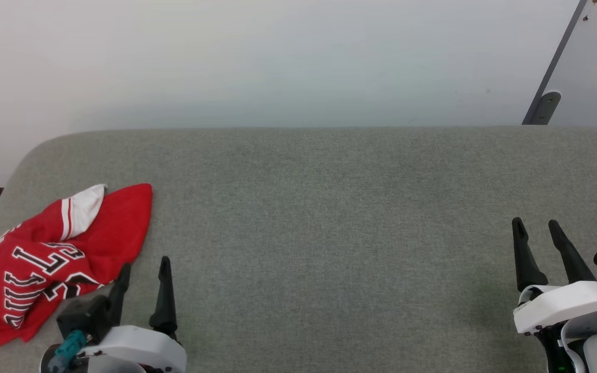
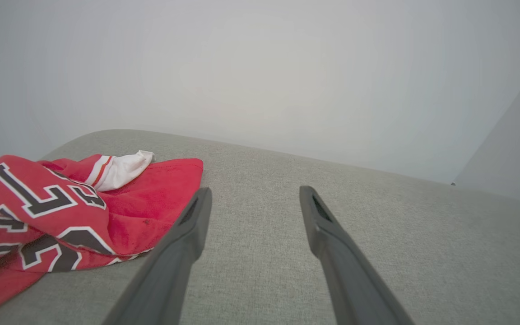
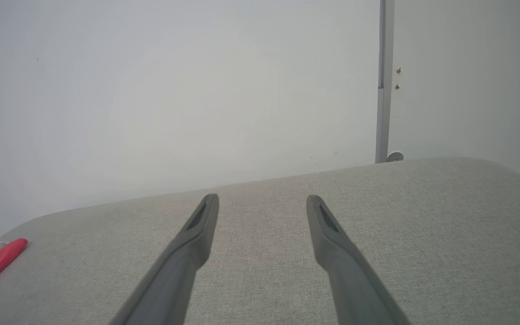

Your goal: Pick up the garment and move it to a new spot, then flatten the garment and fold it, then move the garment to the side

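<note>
1. Head view: my left claw (image 1: 145,261) is nearest, bottom left. Its fingers are spread and it holds nothing. Its left finger is just beside the shirt (image 1: 55,259); I can't tell whether they touch.
2. My right claw (image 1: 535,221) is bottom right, also spread and empty, well apart from the shirt.
3. The shirt is a crumpled heap at the left end of the pad (image 1: 329,207), lettering up, with a white sleeve (image 1: 83,207) on the far side.
4. Left wrist view: there's a gap between my fingers with bare pad in it. The shirt lies left of the left finger, its red edge near that tip.
5. Right wrist view: my fingers are parted over bare pad, with a red sliver of shirt at far left.
6. Step in hand, as I judge it, is the pick-up, not begun. I'd shift the left claw left over a thick fold and pinch a ridge, not a thin hem. Then close fully and lift until the cloth clears before carrying it toward the middle.
7. The pad is grey woven fabric with rounded corners, so dragged cloth would likely catch.
8. Behind is a plain pale wall (image 1: 278,62), with a grey post (image 1: 555,67) at right.
</note>
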You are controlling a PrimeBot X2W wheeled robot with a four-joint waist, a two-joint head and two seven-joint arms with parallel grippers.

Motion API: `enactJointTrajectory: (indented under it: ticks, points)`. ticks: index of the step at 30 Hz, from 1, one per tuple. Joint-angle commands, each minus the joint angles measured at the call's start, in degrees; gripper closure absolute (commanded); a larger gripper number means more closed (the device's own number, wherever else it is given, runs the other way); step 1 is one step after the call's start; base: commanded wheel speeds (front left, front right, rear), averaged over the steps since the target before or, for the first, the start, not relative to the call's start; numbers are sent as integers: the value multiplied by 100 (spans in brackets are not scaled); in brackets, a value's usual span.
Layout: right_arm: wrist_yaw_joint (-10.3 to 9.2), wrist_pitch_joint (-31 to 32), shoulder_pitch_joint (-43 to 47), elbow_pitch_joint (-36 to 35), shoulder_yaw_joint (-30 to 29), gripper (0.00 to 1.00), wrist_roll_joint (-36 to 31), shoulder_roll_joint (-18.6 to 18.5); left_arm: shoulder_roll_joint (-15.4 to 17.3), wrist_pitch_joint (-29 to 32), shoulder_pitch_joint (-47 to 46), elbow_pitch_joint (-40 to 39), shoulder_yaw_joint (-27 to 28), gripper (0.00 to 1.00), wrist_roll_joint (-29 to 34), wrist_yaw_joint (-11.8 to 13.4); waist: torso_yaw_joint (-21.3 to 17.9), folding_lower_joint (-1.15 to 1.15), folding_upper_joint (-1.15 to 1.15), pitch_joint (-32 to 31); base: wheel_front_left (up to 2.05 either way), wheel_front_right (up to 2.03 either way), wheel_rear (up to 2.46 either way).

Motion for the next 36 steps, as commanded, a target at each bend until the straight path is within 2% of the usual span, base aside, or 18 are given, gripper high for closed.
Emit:
enactJointTrajectory:
  ticks: [1,9,23,36]
  points:
    - [-4,-47,-105,-14,-34,0,-82,-11,3,-46,-56,-18,25,0,146,-14,1,0,0,4,0,0,0]
    - [-4,-149,-129,43,-22,0,-347,-61,-61,-147,-37,97,108,0,495,-79,16,0,0,16,0,0,0]
    - [-5,-313,-163,52,-110,0,-764,-75,-197,-311,-75,254,325,0,1086,-344,95,0,0,49,0,0,0]
    - [-6,-442,-118,-21,-228,0,-1080,-67,-322,-443,-150,313,427,0,1672,-468,284,0,0,68,0,0,0]
